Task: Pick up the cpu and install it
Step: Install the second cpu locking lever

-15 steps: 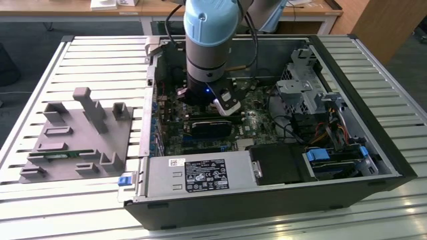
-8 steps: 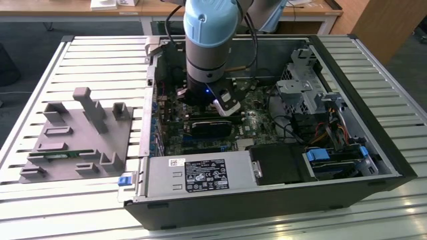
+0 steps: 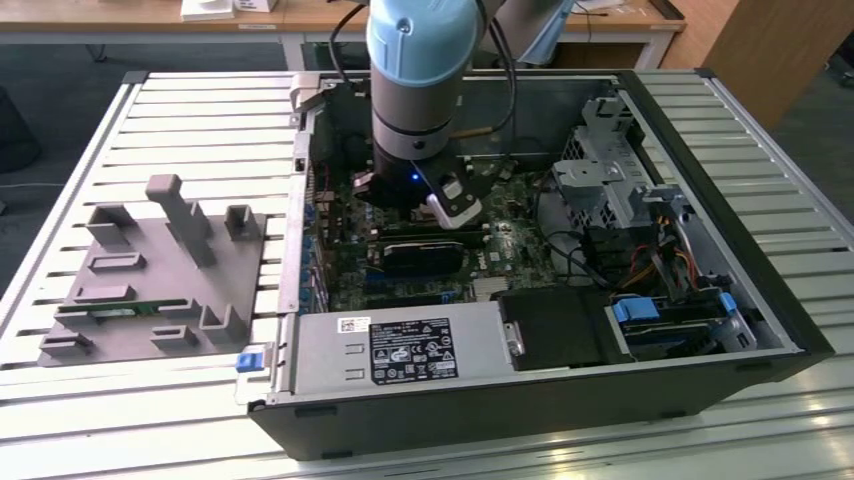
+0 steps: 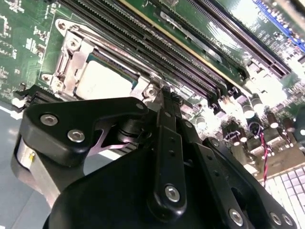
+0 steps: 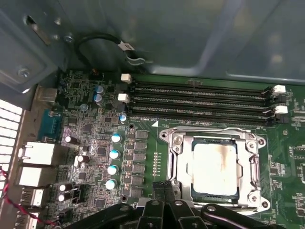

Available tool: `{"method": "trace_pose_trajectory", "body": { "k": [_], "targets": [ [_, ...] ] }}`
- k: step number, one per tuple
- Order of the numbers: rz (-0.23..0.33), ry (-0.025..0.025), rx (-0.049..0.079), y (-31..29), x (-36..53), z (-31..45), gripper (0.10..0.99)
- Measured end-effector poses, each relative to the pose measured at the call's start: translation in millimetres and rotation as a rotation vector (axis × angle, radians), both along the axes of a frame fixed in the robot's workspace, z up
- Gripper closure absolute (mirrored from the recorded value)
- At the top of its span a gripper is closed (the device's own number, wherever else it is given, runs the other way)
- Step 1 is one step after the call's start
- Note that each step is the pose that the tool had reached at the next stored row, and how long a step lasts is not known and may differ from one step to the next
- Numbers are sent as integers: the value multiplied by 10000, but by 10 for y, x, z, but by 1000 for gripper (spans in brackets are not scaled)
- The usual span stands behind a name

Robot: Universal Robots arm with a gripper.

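Note:
The cpu (image 5: pixel 214 167), a flat square chip with a pale silver top, lies inside the metal-framed socket (image 5: pixel 177 157) of the green motherboard. It also appears in the second wrist view as the cpu (image 4: pixel 102 78) within that socket. My gripper (image 5: pixel 163 185) hovers just off the socket's edge, fingers shut together with nothing between them. In the second wrist view the gripper (image 4: pixel 164 91) points at the board beside the socket's corner. In the exterior view the gripper (image 3: pixel 447 212) hangs low inside the open computer case, over the motherboard.
Long black memory slots (image 5: pixel 200 102) run alongside the socket. Capacitors (image 5: pixel 114 152) and rear ports (image 5: pixel 35 155) stand nearby. The case walls (image 3: pixel 747 230), drive bays (image 3: pixel 607 170) and power supply (image 3: pixel 400 350) hem the arm in. A grey tray (image 3: pixel 147 270) holding a green memory stick (image 3: pixel 127 310) lies outside on the exterior view's left.

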State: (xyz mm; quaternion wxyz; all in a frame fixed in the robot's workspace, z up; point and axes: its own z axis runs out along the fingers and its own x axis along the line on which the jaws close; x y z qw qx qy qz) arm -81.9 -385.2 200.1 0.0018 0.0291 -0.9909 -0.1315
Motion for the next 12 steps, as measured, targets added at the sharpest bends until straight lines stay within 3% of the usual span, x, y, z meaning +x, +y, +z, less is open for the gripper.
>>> {"method": "trace_pose_trajectory", "body": {
  "k": [12],
  "targets": [
    [1,-1,1,2,0,151,980]
  ]
}}
